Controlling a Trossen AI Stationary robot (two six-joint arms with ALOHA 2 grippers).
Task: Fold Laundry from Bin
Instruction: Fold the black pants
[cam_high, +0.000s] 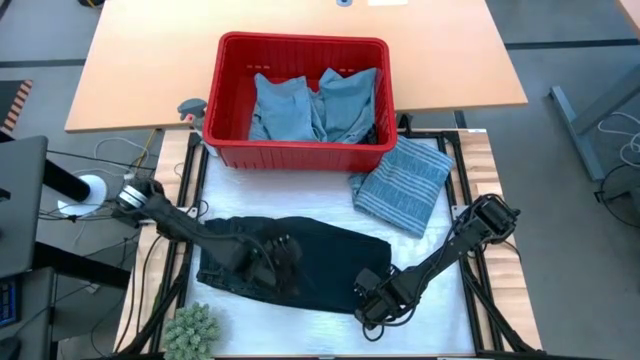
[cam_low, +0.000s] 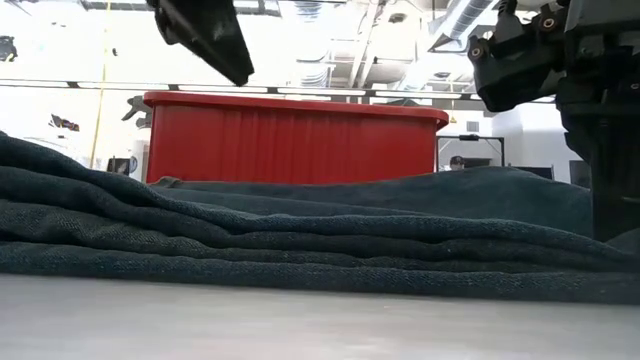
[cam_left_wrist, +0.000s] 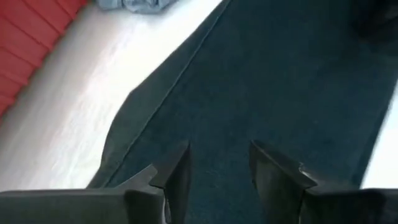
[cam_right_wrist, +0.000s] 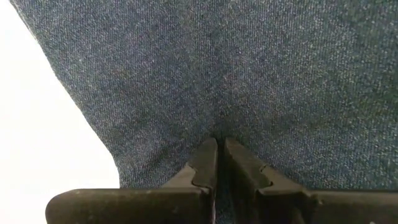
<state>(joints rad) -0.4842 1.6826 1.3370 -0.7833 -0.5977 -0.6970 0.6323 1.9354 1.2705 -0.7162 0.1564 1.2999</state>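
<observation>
My right pincer (cam_high: 372, 312) is pinching the near edge of the dark garment (cam_high: 320, 255); my left pincer (cam_high: 283, 250) hangs spread well above its middle, gripping nothing. The fold could slip if that thin pinch lets go. The red bin (cam_high: 232, 150) sits beyond both pincers. I cannot see how many layers are caught.

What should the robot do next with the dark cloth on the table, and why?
Probably lower the open left claw and pinch the dark cloth, because it hangs above it empty, while the right claw is pinched on the cloth's other side.
</observation>
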